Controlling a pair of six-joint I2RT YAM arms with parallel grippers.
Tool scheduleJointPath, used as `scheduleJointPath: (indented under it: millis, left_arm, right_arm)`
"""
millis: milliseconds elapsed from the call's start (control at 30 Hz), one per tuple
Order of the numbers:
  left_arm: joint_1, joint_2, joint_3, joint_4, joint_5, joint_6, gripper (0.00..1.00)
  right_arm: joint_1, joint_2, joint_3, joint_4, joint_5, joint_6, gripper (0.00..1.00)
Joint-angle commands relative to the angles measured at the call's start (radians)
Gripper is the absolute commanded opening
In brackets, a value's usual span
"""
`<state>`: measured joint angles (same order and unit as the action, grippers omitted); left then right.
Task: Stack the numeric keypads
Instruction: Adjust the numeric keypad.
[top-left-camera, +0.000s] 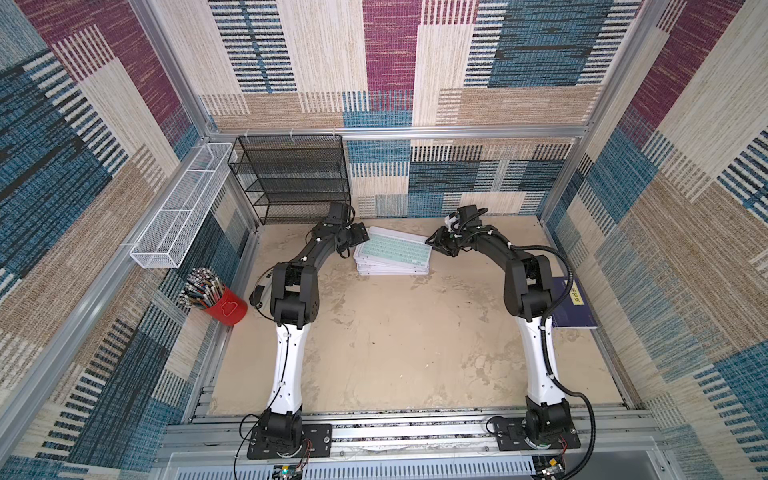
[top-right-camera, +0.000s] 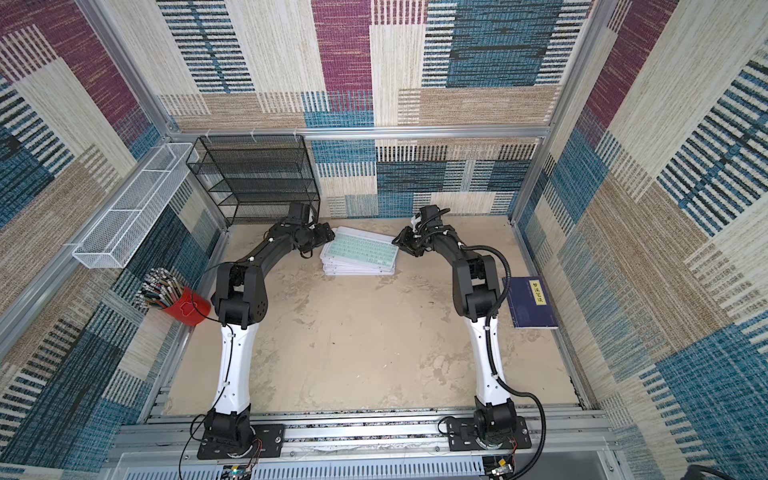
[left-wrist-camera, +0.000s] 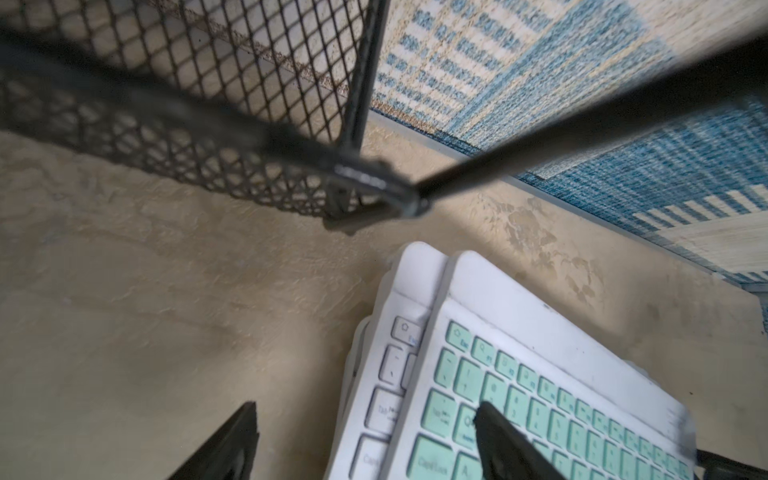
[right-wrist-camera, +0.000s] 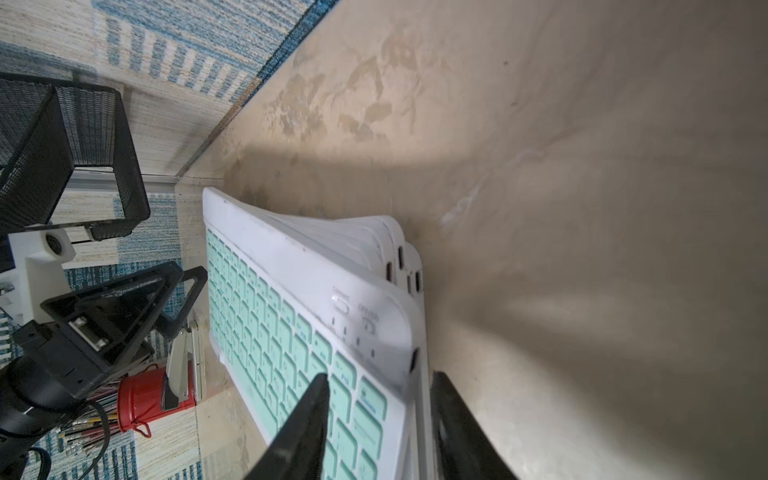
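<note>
Mint-keyed keypad (top-right-camera: 360, 249) atop white stack (top-right-camera: 358, 271), left claw (top-right-camera: 328, 233) and right claw (top-right-camera: 399, 243) at its ends, blue book (top-right-camera: 530, 301) aside

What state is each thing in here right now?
mint keypad: topmost, skewed over the others.
lower keypads: piled flat, edges uneven.
left claw: open, at the mint keypad's end.
right claw: straddling the mint keypad's edge, grip unclear.
blue book: closed, lying flat.
red cup: full of pens.

In both top views the keypads (top-left-camera: 392, 254) lie stacked at upper centre of the desk (top-left-camera: 395, 353); left tool (top-left-camera: 359, 237) at the stack's left end, right tool (top-left-camera: 435, 245) at its right end; rack (top-left-camera: 291, 178) behind, upper left; cup (top-left-camera: 227, 309) at left edge; book (top-left-camera: 579, 309) at right edge.
</note>
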<state>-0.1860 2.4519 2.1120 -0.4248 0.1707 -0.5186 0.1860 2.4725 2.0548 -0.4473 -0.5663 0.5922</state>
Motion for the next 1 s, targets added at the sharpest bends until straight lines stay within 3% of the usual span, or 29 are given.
scheduleJointPath:
  millis: [0,233,400,733,967]
  left_arm:
    - [0.000,0.012,0.024,0.004,0.031,0.010,0.85]
    - [-0.001,0.011,-0.008,0.017,0.103,0.009,0.84]
    - [-0.004,-0.037,-0.110,0.074,0.157,-0.007,0.84]
    - [-0.028,-0.154,-0.341,0.185,0.185,-0.018,0.82]
    - [-0.051,-0.188,-0.400,0.194,0.174,-0.009,0.82]
  right_arm:
    - [0.011,0.031,0.048,-0.006,-0.010,0.012,0.43]
    - [0.026,0.103,0.199,-0.075,0.003,0.012,0.42]
    - [0.037,0.142,0.267,-0.105,0.004,0.009,0.50]
    - [0.055,0.150,0.263,-0.119,0.033,-0.003,0.55]
    - [0.057,0.120,0.212,-0.110,0.057,-0.008,0.57]
